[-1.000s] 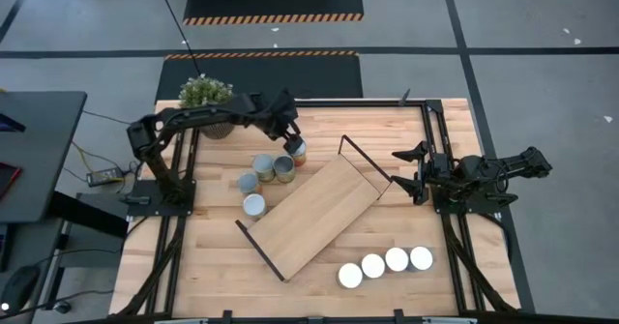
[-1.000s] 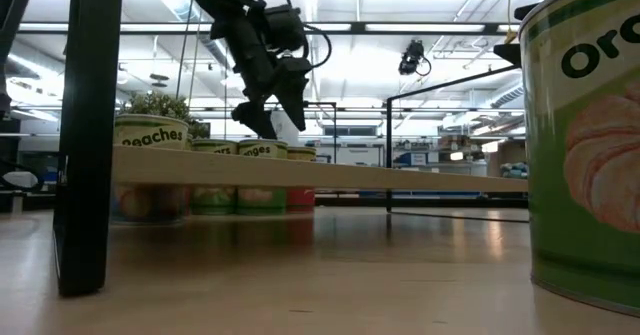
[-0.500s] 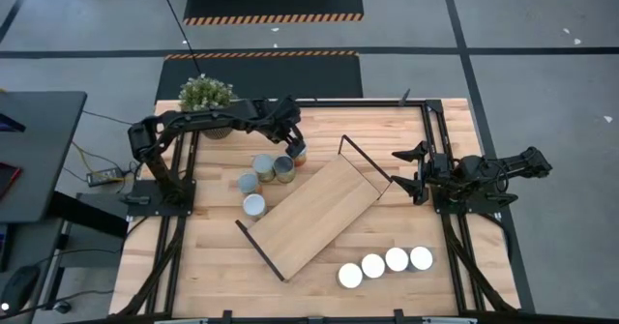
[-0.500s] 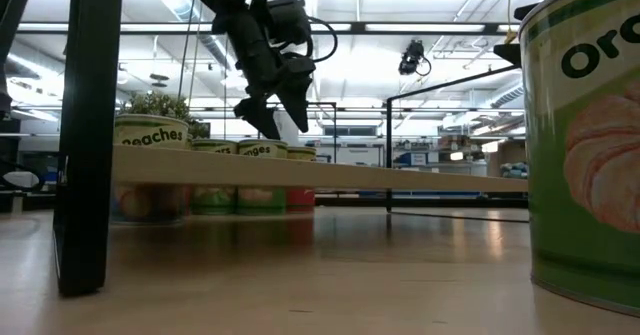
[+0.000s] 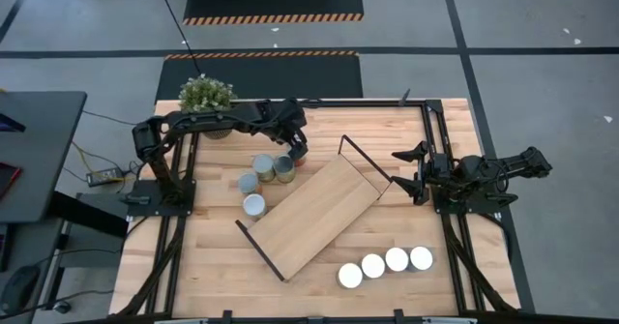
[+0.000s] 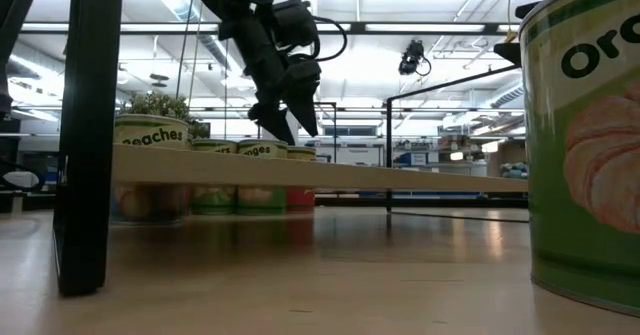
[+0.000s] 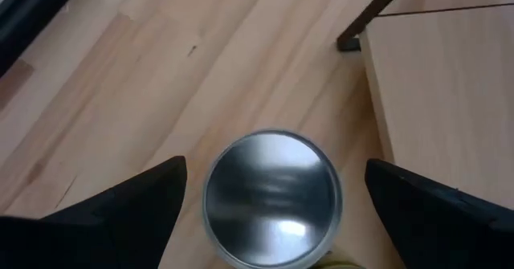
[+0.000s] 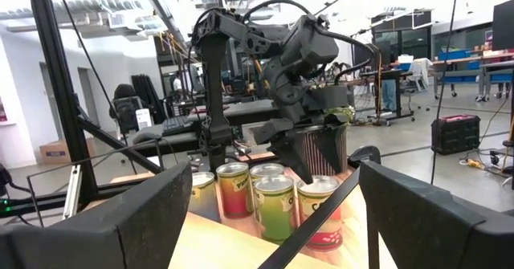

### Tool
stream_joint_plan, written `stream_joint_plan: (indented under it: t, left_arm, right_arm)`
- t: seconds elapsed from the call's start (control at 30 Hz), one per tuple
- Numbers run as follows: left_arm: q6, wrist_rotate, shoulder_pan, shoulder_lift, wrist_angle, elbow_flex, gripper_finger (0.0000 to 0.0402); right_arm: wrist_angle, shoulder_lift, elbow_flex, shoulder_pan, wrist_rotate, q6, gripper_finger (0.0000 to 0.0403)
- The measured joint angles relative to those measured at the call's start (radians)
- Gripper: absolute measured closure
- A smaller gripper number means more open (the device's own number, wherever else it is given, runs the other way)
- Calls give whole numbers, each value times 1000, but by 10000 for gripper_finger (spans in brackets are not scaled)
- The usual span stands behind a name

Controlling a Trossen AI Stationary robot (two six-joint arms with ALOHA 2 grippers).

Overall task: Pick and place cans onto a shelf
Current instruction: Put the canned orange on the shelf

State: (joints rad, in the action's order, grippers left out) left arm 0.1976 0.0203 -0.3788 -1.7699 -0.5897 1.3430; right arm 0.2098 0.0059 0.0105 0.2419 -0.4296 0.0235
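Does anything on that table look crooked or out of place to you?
The shelf lies at a slant across the table, not square with its edges. No can stands on it: four cans line up near the front edge, the others cluster by the left gripper. Nothing looks spilled or damaged.

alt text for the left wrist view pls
The left gripper hangs open directly over a can with a shiny silver top, one dark finger on each side, on the wooden table. A corner of the shelf lies beside it.

Two dark jointed arms, black tapered jaws.
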Motion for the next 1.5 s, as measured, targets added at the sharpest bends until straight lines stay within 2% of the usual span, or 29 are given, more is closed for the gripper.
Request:
stream_joint_plan:
  t: [0.57, 0.87, 0.97, 1.1, 1.33, 1.5]
  left_arm:
    - [-101, -5, 22, 0, -14, 0, 2]
    - [-182, -13, 43, 0, -83, 0, 2]
    - [-273, 51, 70, 1, -155, 15, 1]
    - [-257, -43, 94, 5, -166, 40, 1]
    - [-246, -54, 92, 4, -216, 109, 1]
    - [-261, -61, 103, 5, -339, 158, 1]
  right_arm:
    - [1, 0, 0, 0, 4, 0, 37]
    - [1, 0, 0, 0, 4, 0, 37]
    - [1, 0, 0, 0, 4, 0, 37]
    - [1, 0, 0, 0, 4, 0, 37]
    - [1, 0, 0, 0, 4, 0, 37]
    - [1, 0, 0, 0, 4, 0, 37]
